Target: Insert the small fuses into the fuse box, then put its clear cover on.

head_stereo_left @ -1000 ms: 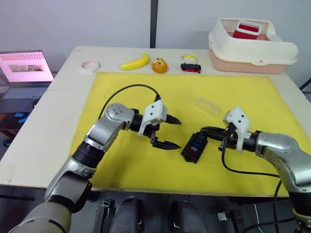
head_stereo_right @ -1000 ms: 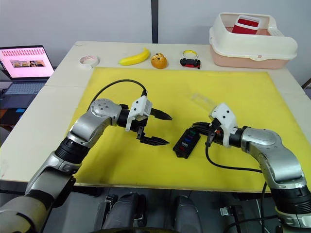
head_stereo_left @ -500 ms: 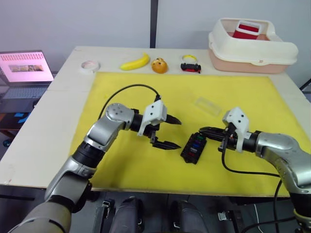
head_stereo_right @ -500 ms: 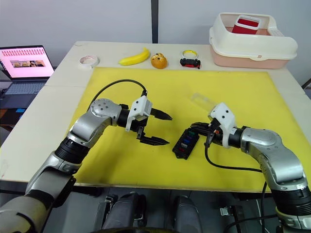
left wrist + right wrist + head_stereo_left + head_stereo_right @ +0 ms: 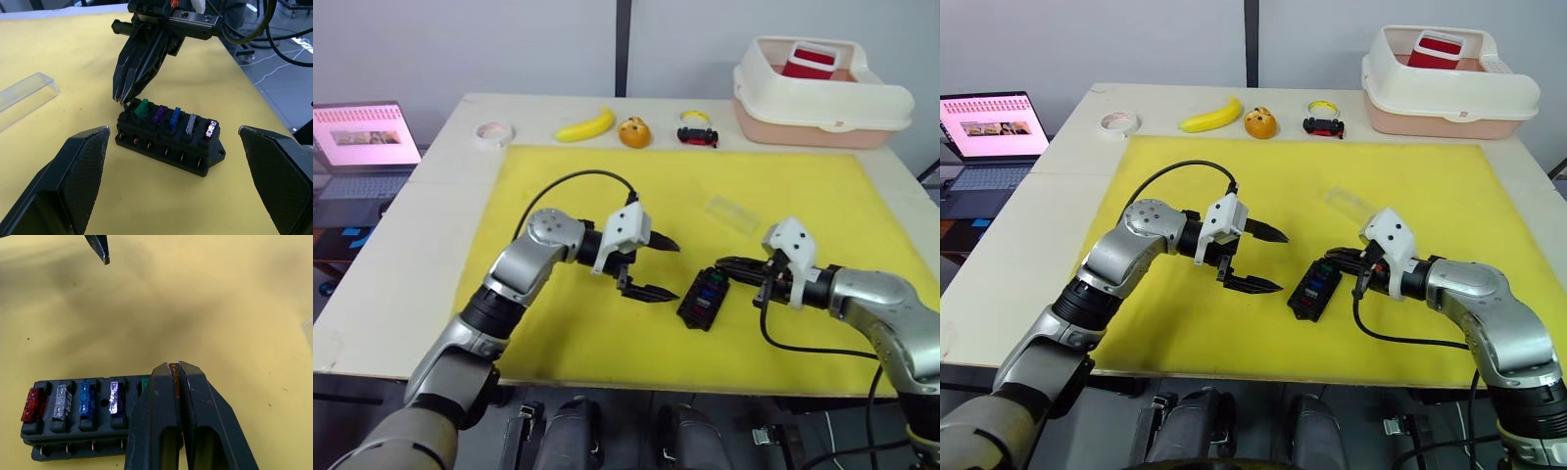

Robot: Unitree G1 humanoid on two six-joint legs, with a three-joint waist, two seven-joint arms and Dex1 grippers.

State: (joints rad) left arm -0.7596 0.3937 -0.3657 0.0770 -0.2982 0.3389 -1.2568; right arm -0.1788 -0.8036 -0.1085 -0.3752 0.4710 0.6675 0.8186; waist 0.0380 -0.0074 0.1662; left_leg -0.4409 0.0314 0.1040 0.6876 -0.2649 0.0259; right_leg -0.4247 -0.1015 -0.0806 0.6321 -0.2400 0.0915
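The black fuse box lies on the yellow mat between my two grippers. Red, grey, blue, purple and green small fuses stand in its slots. My right gripper is shut on a thin yellow-orange fuse, with its tips at the box's end beside the green fuse. My left gripper is open, just left of the box and apart from it. The clear cover lies flat on the mat behind the box.
Along the table's far edge sit a tape roll, a banana, an orange and a toy car. A cream bin stands at the back right. A laptop is off the table's left side.
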